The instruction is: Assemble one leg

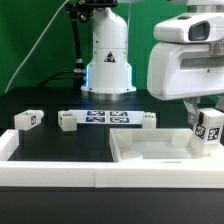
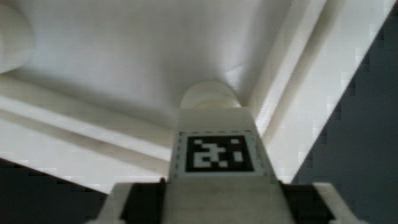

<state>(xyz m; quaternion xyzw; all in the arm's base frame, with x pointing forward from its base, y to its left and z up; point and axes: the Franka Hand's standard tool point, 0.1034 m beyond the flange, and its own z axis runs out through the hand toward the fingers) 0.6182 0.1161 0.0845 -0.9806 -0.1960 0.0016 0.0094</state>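
Note:
My gripper (image 1: 207,122) is shut on a leg (image 1: 209,129), a small white block with a black-and-white tag, at the exterior view's right. It holds the leg upright just above the right corner of the large white tabletop (image 1: 140,152). In the wrist view the leg (image 2: 217,135) points from between my fingers (image 2: 143,203) toward the tabletop's raised rim corner (image 2: 267,60). Whether the leg's tip touches the tabletop is not clear. Three more legs lie on the black table: one at the left (image 1: 28,120), one nearer the middle (image 1: 67,122), one at the right (image 1: 148,120).
The marker board (image 1: 105,118) lies between the loose legs, in front of the robot base (image 1: 108,60). A white wall (image 1: 50,170) runs along the table's front edge. A green backdrop stands behind.

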